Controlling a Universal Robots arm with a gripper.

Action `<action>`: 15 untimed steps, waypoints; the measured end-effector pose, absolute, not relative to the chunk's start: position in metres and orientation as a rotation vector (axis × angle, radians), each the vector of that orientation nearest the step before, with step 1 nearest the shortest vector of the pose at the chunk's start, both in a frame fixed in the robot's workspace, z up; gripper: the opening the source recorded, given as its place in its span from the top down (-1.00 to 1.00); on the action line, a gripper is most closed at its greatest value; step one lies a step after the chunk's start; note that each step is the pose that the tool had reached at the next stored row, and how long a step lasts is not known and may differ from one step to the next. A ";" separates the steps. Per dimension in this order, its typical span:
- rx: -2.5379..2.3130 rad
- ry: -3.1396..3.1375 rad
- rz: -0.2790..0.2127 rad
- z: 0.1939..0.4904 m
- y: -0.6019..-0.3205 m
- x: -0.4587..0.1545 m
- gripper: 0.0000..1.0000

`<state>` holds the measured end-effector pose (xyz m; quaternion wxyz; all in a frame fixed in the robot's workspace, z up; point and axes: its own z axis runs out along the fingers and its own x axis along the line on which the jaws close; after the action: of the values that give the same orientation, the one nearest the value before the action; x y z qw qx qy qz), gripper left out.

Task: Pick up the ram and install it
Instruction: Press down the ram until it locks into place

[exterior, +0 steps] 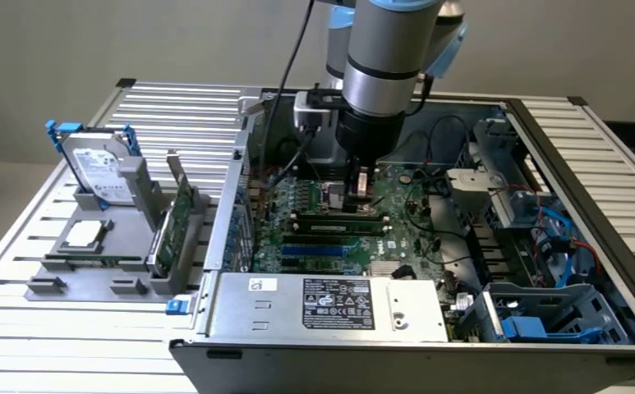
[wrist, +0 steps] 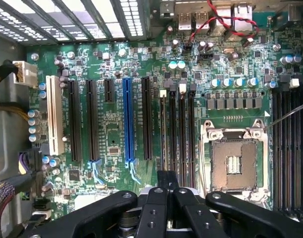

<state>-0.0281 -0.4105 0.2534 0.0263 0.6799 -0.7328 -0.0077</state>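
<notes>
Arm (exterior: 383,70): grey cylindrical segments, light-blue caps, black lower section, dark cable alongside. Gripper (wrist: 166,193): black angular linkages, round silver-coloured screws visible on them.

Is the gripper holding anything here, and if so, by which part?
Nothing is held: the gripper is shut, with nothing visible between its fingertips.

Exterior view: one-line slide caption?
Robot arm's gripper reaching down into an open computer case over its motherboard.
</notes>
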 end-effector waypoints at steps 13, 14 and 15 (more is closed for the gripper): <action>1.868 -2.462 -0.031 0.253 -0.411 -0.028 0.79; 1.847 -2.477 -0.032 0.253 -0.411 -0.028 0.79; 1.827 -2.493 -0.032 0.253 -0.411 -0.028 0.79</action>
<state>-0.0281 -0.4106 0.2533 0.0254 0.5908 -0.8063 -0.0105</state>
